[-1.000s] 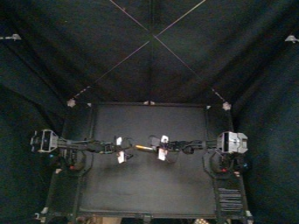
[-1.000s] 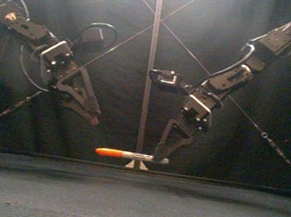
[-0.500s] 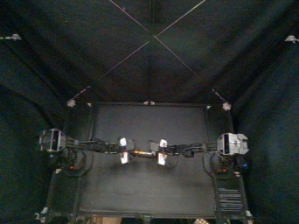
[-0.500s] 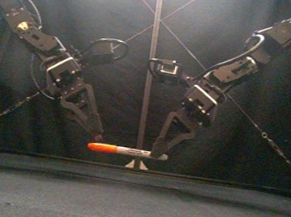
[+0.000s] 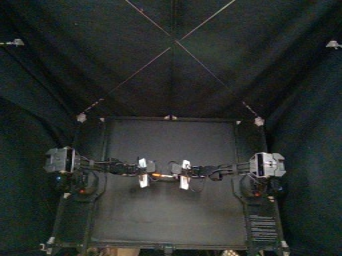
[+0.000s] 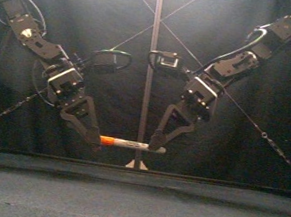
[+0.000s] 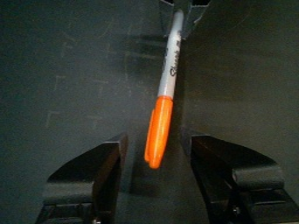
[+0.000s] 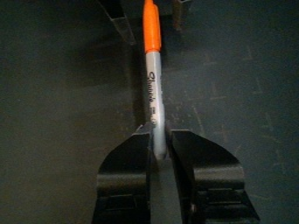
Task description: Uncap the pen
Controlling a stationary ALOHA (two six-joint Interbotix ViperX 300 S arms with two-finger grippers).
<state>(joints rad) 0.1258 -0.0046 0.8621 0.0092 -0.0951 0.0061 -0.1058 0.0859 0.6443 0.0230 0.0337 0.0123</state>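
Over black table (image 5: 160, 215), pen (image 6: 133, 143) tight between right jaws; left jaws apart around orange cap (image 7: 156, 131).

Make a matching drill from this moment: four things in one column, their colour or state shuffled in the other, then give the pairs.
Things:
1. left gripper
2. right gripper
3. pen cap
4. pen barrel

States:
A. pale, with dark print
B. open, a jaw on each side of the pen cap
C. orange
D. shut on the pen barrel

Pairs: 1-B, 2-D, 3-C, 4-A.
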